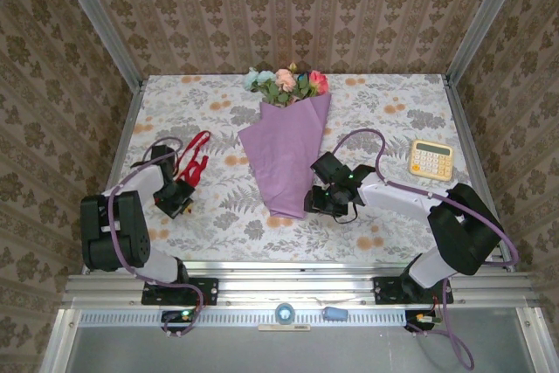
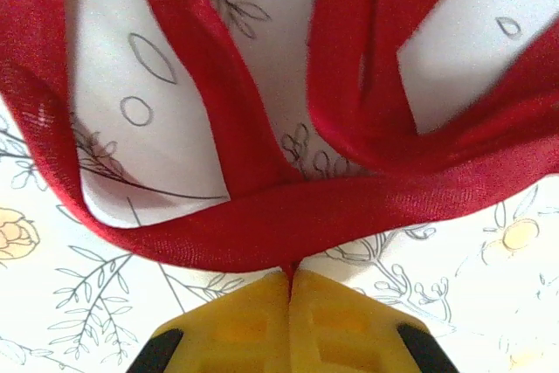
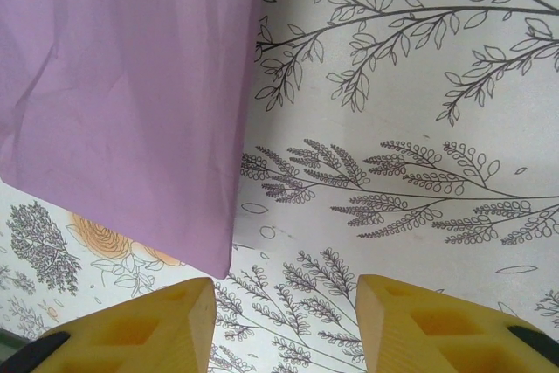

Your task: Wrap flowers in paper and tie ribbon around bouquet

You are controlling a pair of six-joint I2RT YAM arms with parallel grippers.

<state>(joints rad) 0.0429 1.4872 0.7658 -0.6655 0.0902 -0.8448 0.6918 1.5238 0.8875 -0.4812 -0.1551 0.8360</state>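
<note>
Left tool (image 1: 183, 188): at centre left of the overhead frame, down on the worktop (image 1: 393, 216). Fully closed; in the left wrist view (image 2: 290, 286) yellow fingers (image 2: 236, 321) pressed together at the bottom edge, with a thin sliver of red caught in the seam between them. Grips the ribbon (image 2: 349, 207) at a fold.

Ribbon (image 1: 194, 159): bright red, bunched in loose loops. Runs from the closed tool toward the upper right in the overhead frame. Lies flat on the floral cloth, well apart from the bouquet (image 1: 288, 150).

Bouquet: at centre of the overhead frame. Lilac paper (image 3: 122, 102) rolled into a cone, narrow end toward the bottom. Flowers (image 1: 286, 83) protruding from the wide end at top centre, in pink, pale blue and red.

Right tool (image 1: 313, 203): just right of the cone's narrow end. Partly open and holding nothing; in the right wrist view (image 3: 286, 290) only printed cloth between the two yellow fingers (image 3: 166, 321). Lower corner of the paper just above the left-hand finger; contact cannot be determined.

Calculator (image 1: 431, 159): yellow, at right of the overhead frame, apart from both tools.
</note>
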